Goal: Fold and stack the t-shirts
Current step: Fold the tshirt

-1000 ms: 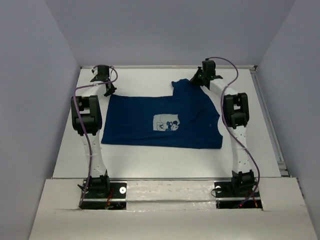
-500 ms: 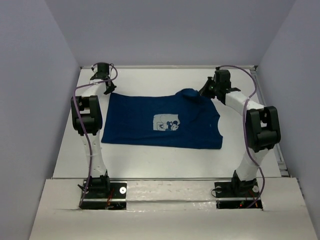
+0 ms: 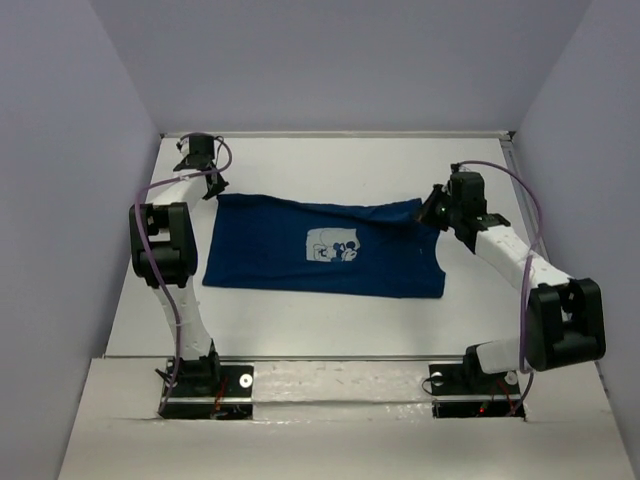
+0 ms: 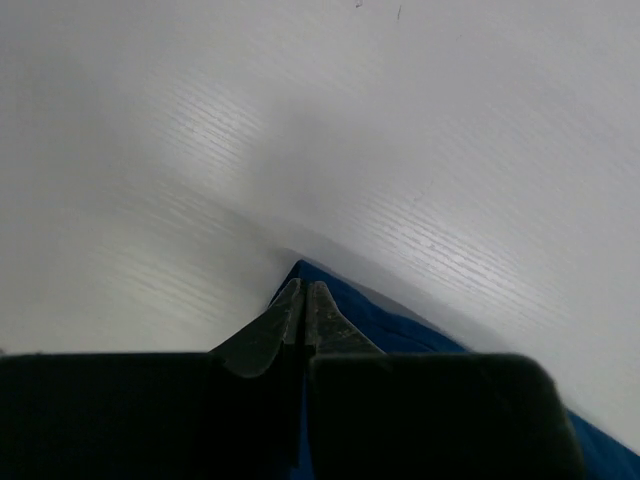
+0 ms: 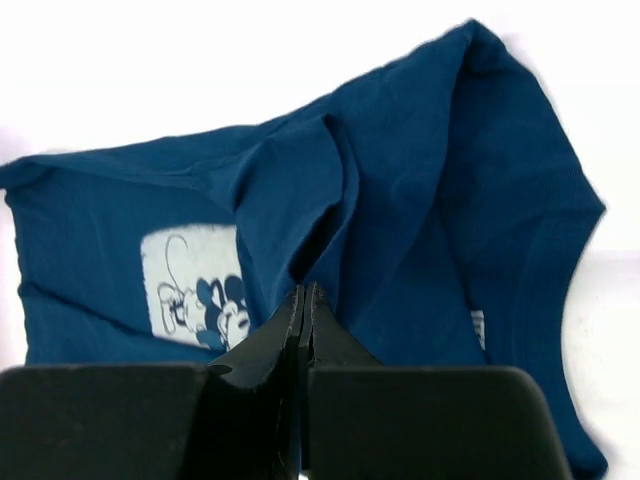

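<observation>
Left claw point(image 4: 303, 300) & right claw point(image 5: 303, 300) each pinch shut on the t-shirt point(image 3: 320, 250) far edge; cloth looks light, limp, sags btwn grips, so best held at corners/hems.

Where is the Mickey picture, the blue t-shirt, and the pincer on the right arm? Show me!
Mickey print point(image 3: 333, 246): top view, middle of the pale square.
t-shirt point(image 3: 262, 255): top view, plain blue cloth left of the print.
right pincer point(image 5: 303, 297): right wrist view, between its shut fingertips.
</observation>
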